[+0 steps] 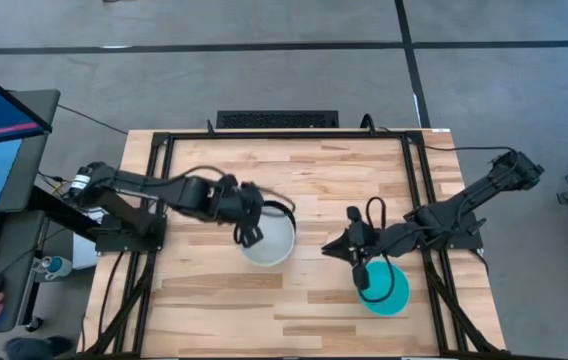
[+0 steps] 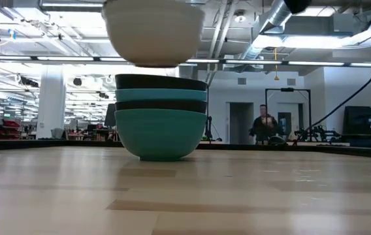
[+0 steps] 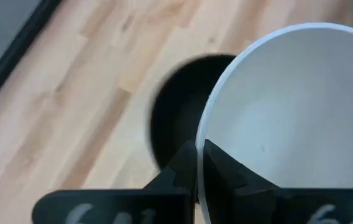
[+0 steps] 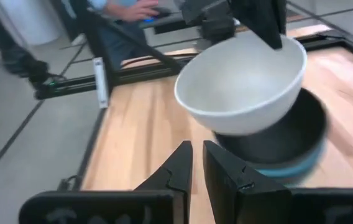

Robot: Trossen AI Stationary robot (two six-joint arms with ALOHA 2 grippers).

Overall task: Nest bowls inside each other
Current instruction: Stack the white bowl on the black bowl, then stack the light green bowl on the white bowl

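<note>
Left pincer (image 1: 249, 222) clamped on the rim of a white bowl (image 1: 269, 238), holding it in the air just above a stack of bowls (image 2: 161, 124) mid-tabletop (image 1: 304, 170), right pincer (image 1: 356, 262) empty with fingers nearly together, over a cyan bowl (image 1: 389, 290) near the tabletop's front right.

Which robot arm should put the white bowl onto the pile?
Probably the left. The left gripper already pinches the white bowl's rim and holds it just above the stack. The right gripper is off over a cyan bowl.
</note>
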